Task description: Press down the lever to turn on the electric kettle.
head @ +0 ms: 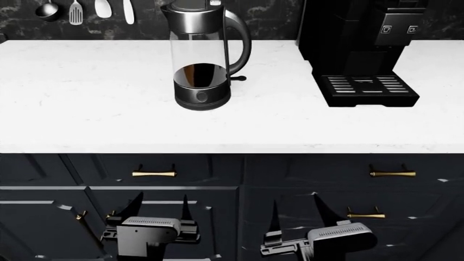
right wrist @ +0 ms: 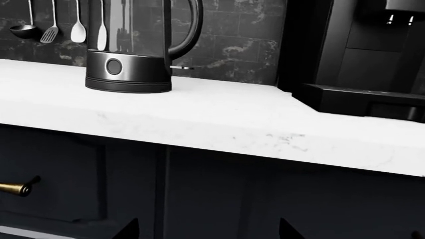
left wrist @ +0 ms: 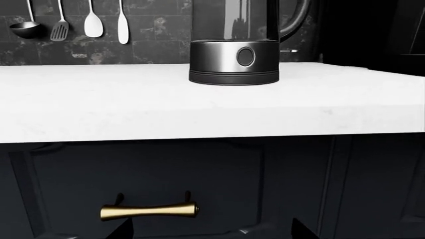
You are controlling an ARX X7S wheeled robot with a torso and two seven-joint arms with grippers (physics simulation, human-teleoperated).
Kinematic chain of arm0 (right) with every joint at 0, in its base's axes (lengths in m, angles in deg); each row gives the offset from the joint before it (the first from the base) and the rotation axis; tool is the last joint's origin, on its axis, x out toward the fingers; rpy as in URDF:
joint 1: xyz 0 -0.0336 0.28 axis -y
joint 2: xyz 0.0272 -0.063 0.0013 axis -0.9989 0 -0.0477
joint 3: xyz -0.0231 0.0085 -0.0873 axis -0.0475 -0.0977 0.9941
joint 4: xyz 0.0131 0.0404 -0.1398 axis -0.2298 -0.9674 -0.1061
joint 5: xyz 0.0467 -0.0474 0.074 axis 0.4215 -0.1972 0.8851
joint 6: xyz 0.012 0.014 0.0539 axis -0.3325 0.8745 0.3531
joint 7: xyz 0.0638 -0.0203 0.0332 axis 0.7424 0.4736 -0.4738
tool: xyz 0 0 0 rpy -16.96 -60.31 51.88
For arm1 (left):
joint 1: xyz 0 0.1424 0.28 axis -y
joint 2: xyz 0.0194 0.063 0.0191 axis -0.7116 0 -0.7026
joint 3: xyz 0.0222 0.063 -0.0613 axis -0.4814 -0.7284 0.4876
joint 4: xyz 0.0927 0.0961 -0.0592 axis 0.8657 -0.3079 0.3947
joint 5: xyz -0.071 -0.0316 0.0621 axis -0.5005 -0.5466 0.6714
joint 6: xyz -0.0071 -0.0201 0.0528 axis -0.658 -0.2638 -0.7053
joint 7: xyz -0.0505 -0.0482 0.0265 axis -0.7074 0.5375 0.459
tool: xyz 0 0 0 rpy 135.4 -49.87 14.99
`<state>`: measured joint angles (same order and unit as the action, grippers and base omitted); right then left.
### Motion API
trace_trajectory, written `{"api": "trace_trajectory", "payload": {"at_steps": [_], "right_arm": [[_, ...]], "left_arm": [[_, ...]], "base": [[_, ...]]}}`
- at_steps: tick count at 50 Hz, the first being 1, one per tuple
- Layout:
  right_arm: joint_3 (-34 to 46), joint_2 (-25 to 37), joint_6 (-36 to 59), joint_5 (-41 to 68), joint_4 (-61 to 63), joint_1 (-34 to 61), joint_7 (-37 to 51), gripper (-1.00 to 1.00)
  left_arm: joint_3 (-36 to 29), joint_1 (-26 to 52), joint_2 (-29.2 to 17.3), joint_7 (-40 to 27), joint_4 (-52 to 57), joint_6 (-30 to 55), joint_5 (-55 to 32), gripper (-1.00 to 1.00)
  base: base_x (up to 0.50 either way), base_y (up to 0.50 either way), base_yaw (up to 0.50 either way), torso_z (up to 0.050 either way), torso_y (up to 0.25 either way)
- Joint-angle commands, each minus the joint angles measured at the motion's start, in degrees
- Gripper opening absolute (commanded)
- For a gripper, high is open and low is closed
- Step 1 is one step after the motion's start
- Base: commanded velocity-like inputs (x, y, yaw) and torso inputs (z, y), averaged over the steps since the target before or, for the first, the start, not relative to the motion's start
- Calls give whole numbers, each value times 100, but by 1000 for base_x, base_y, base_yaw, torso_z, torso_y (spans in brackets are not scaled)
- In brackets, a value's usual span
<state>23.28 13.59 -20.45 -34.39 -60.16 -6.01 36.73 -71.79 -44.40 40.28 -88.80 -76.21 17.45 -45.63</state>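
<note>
The electric kettle (head: 203,54), a clear glass cylinder with dark metal lid and base and a black loop handle, stands on the white counter (head: 87,98) left of centre. Its lever (head: 239,78), a small black stub, juts from the base below the handle. The kettle also shows in the left wrist view (left wrist: 234,50) and in the right wrist view (right wrist: 133,50), where the lever (right wrist: 180,66) shows as a thin stub. My left gripper (head: 160,206) and right gripper (head: 297,209) are open and empty, low in front of the dark cabinets, well below the counter.
A big black coffee machine (head: 362,49) with a drip grille stands on the counter's right. Utensils (head: 87,11) hang on the dark tiled wall at back left. Brass drawer handles (head: 154,173) sit on the cabinet fronts under the counter edge.
</note>
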Motion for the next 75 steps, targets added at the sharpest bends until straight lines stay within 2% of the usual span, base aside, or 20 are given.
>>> {"api": "trace_trajectory", "payload": {"at_steps": [1,4,6,11,17,24,38,75], "right_arm": [[88,67,-10,112,137,-64,-25,100],[93,139,227,282,701,-140,-102,100],[89,220,510,414,1435,-187,-138,100],[7,316,1716,921,3008,207,-68,100],[-65,297,2565,1308,3593,782,73,100],[-145,219,2740,1495,3569,1132,170,100],[-139,290,2896,1550,3577,1165,305,100],[-52,417,2818,1669,3502,1209,399,100]], "left_arm": [[-66,-41,-76,-106,111,44,-18,100],[-65,-279,-163,-303,755,358,145,100],[-42,-518,-270,-492,1582,769,362,100],[110,-822,-495,-735,3268,1858,752,100],[123,-747,-638,-779,4099,2625,964,100],[30,-576,-719,-804,4381,3017,1136,100],[180,-777,-777,-951,4448,2838,1048,100],[24,-821,-891,-1104,4486,2881,1043,100]], "base": [[0,0,0,50,33],[0,0,0,29,10],[0,0,0,0,0],[0,0,0,0,0],[0,0,0,0,0],[0,0,0,0,0],[34,0,0,0,0],[365,0,0,0,0]]}}
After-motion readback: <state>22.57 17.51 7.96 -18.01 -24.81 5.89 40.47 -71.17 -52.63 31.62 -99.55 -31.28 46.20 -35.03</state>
